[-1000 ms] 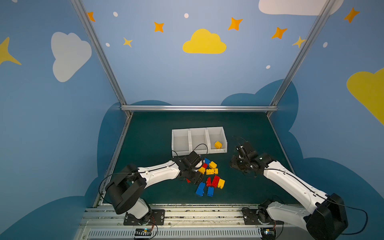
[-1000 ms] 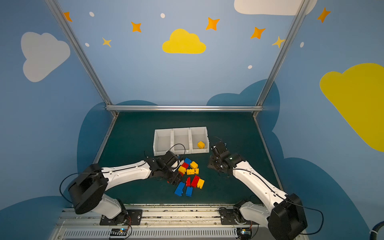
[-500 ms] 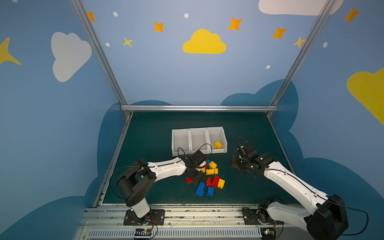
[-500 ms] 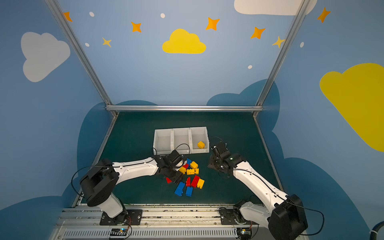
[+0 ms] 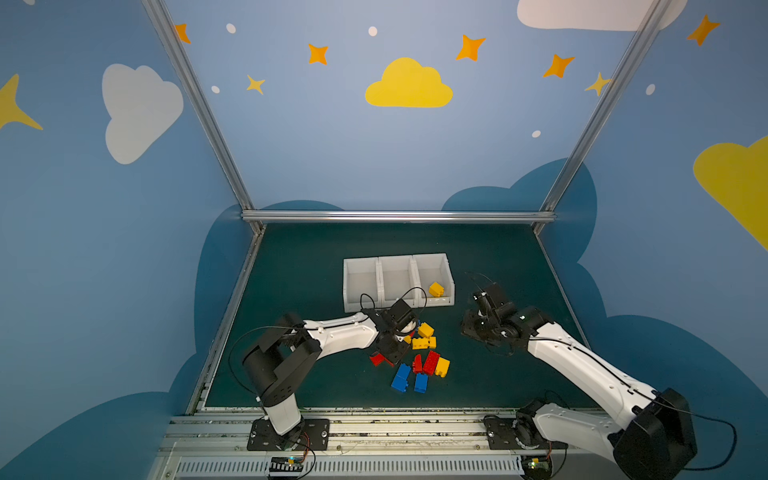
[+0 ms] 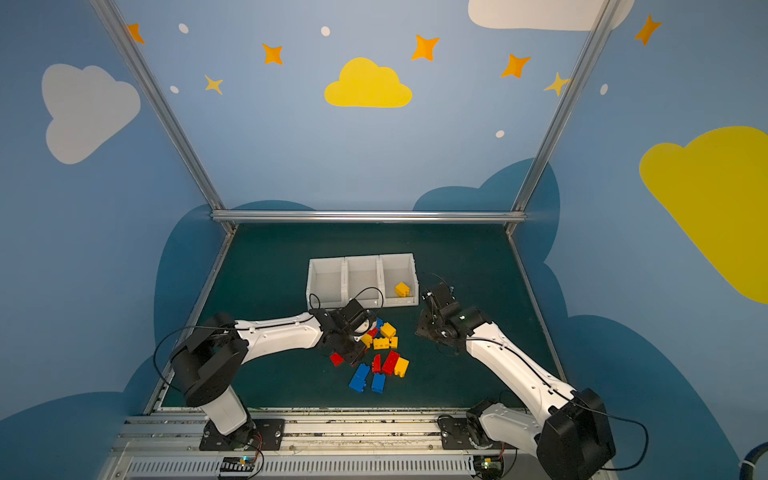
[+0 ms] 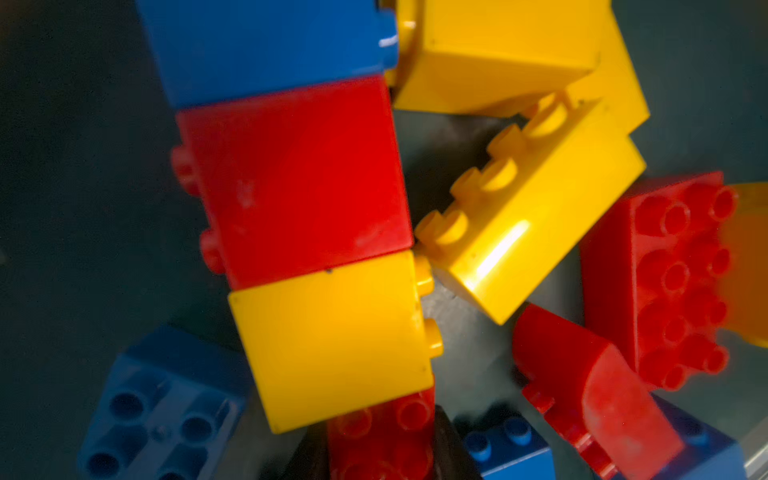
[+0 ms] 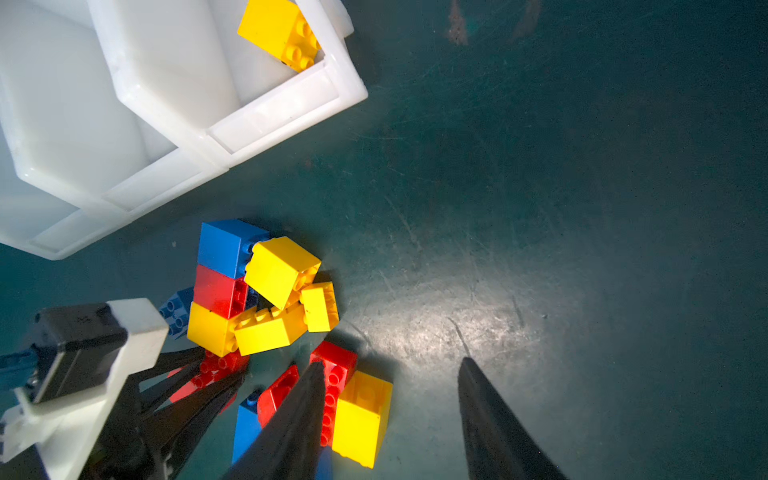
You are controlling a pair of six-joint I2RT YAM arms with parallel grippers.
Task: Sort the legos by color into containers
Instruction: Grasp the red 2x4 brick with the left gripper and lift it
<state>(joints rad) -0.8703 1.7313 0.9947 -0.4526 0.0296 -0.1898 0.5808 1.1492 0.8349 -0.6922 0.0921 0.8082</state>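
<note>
On scuffed green matting (image 8: 540, 166) within blue walls (image 5: 332, 145), left gripper (image 8: 222, 365) clamps red lego (image 7: 382, 432); right gripper (image 8: 390, 363) gapes.

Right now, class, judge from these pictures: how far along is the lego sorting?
Done: one yellow lego lies in the right-end container. In hand: the left pincer is shut on a red lego; the right pincer hangs open, empty. Left: the pile on the table; two containers look empty.
</note>
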